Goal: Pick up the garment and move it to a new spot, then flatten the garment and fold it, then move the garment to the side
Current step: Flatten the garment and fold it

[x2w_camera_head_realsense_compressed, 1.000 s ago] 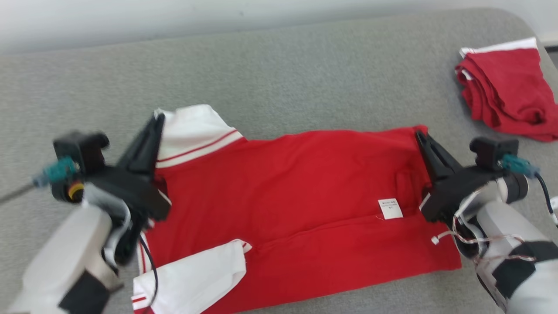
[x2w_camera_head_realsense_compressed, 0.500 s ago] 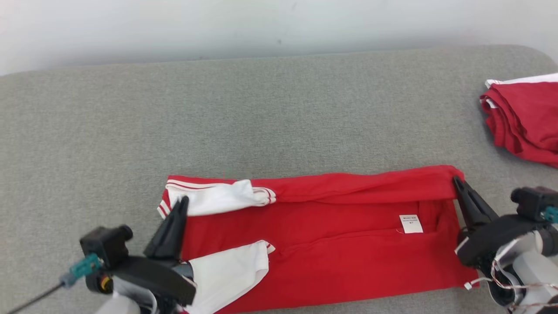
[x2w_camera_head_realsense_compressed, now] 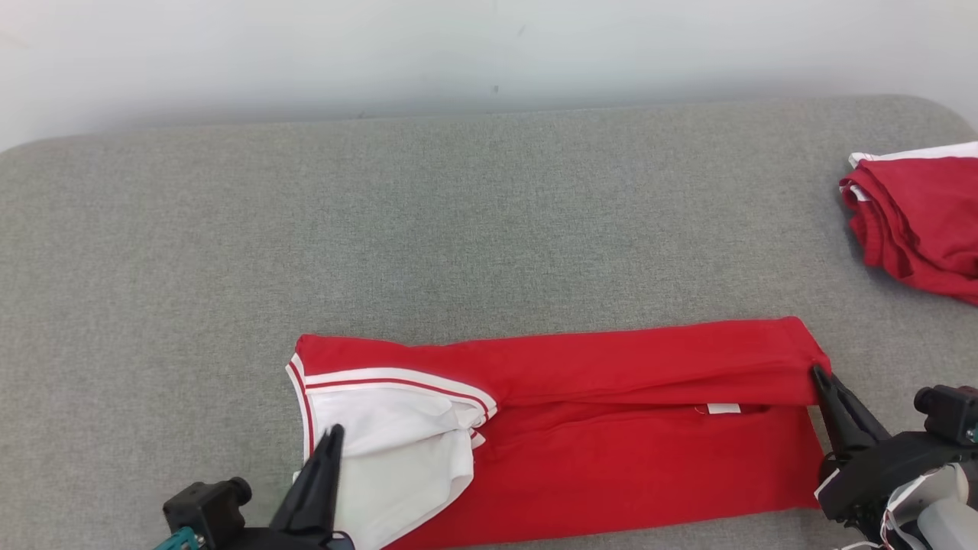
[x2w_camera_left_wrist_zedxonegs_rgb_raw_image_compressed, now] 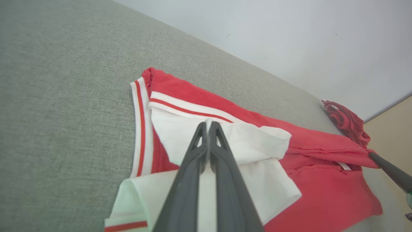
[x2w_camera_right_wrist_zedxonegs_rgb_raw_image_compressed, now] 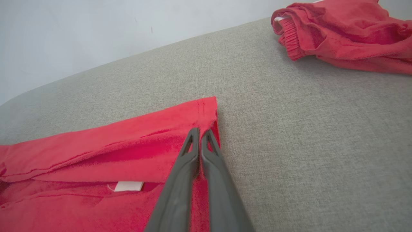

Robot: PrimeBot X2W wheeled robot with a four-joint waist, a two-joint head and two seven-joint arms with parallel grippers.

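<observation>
The red garment [x2w_camera_head_realsense_compressed: 611,428] with white, red-striped sleeves [x2w_camera_head_realsense_compressed: 397,428] lies along the near part of the grey padded surface, its far long edge doubled over toward me. My left gripper [x2w_camera_head_realsense_compressed: 333,437] is shut on the white sleeve fabric at the garment's left end; the left wrist view shows its tips [x2w_camera_left_wrist_zedxonegs_rgb_raw_image_compressed: 208,124] pinched together on the white cloth. My right gripper [x2w_camera_head_realsense_compressed: 820,374] is shut on the red hem corner at the right end, and its tips [x2w_camera_right_wrist_zedxonegs_rgb_raw_image_compressed: 199,131] are closed on that corner. A white label [x2w_camera_right_wrist_zedxonegs_rgb_raw_image_compressed: 128,186] peeks from under the folded flap.
A second red garment [x2w_camera_head_realsense_compressed: 917,221] lies bunched at the far right of the surface [x2w_camera_head_realsense_compressed: 458,229], apart from the one I hold. A pale wall [x2w_camera_head_realsense_compressed: 458,46] rises behind the surface's rounded far edge. Bare grey padding stretches beyond and to the left of the garment.
Both grippers have drawn the garment's far edge toward me, turning the spread garment into a narrower band with a flap on top. The head view has also shifted.
</observation>
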